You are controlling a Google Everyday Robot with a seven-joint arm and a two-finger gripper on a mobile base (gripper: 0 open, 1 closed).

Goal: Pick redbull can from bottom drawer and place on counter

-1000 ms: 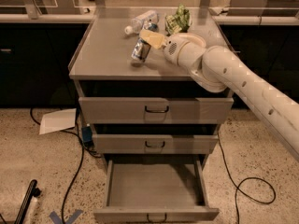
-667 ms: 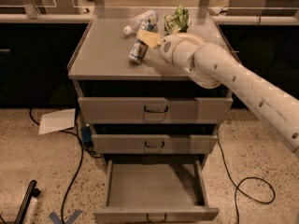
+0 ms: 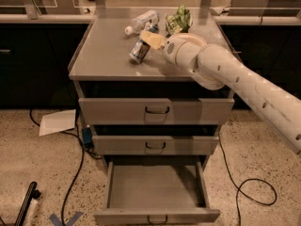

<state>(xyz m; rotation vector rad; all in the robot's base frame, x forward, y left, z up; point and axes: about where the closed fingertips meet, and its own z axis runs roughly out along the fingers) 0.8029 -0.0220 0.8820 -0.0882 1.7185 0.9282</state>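
The redbull can [image 3: 139, 51], silvery with dark blue patches, is tilted with its lower end at or just above the counter [image 3: 101, 55], near the middle. My gripper [image 3: 146, 40] reaches in from the right over the counter, its tan fingers [image 3: 151, 39] opening at the can's upper end. The white arm crosses the counter's right side. The bottom drawer [image 3: 155, 215] is pulled fully open below, and its inside shows nothing in it.
A clear plastic bottle with a white cap [image 3: 141, 21] and a crumpled green bag [image 3: 178, 19] lie at the counter's back. The two upper drawers are closed. A sheet of paper [image 3: 57, 122], cables and a dark pole [image 3: 26, 204] lie on the floor.
The arm has shifted a little to the left over the counter and its fingers are opening at the can. The can stays tilted at about the same spot.
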